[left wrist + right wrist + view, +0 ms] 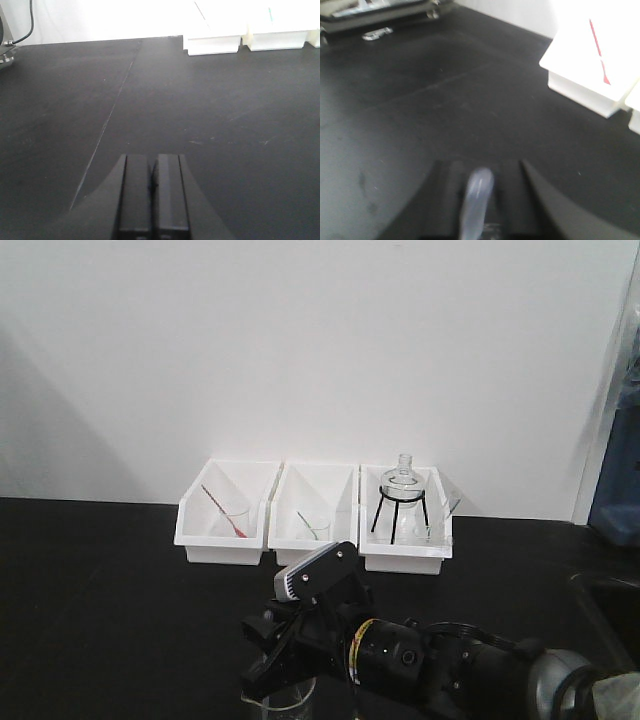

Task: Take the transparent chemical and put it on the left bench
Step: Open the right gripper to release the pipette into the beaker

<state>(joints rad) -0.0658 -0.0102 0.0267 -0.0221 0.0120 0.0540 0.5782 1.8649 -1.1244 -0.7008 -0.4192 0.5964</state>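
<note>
Right gripper [479, 210] pinches clear dropper pipette [476, 197] above black bench [445, 110]. Left gripper [152, 195] squeezed together, holds nothing. Three white bins [315, 525] by wall.

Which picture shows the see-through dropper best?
The right wrist view: the clear dropper sits close up, blurry, between the right gripper's fingers. The front view shows only that arm from behind; the left wrist view doesn't show it.

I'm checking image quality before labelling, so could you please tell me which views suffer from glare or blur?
Right wrist view: motion-blurred; the transparent chemical in the right pincer is a smear, and the white bin is overexposed. Left wrist view: sharp on the left bench, but the bins are blown out. Front view: evenly lit, slightly soft.
</note>
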